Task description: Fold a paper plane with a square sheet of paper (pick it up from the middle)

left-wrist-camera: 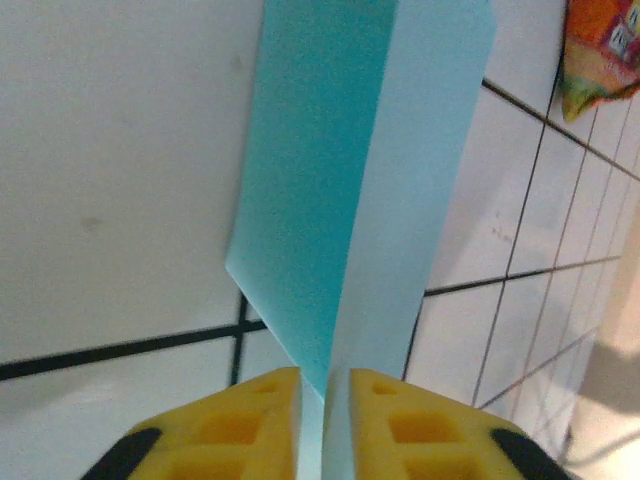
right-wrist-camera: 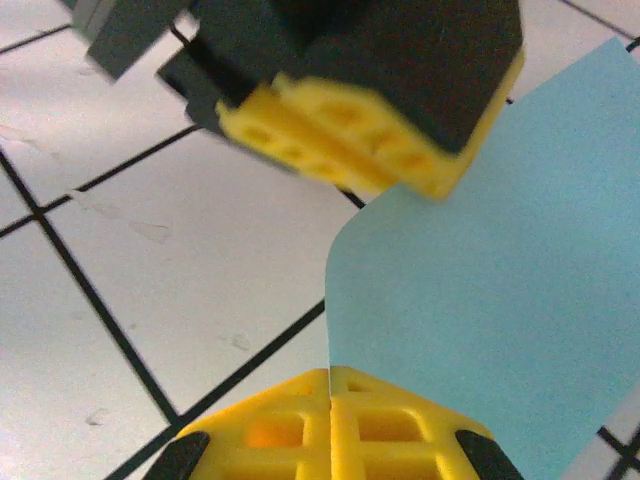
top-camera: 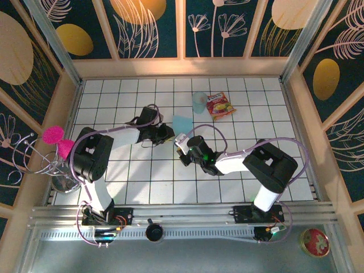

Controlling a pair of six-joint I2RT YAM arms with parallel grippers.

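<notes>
Both grippers, overhead: left gripper (top-camera: 169,133) and right gripper (top-camera: 178,143) meet at thin light-teal square sheet of paper (top-camera: 182,123). Left wrist: we see fingers slightly parted around creased sheet. Right wrist: jaws pinched on its edge. We judge folding barely begun.

We see a lab test cell: white tiled table (top-camera: 142,187), decorated panel walls (top-camera: 153,25), aluminium rail (top-camera: 182,213) holding the arm bases.
</notes>
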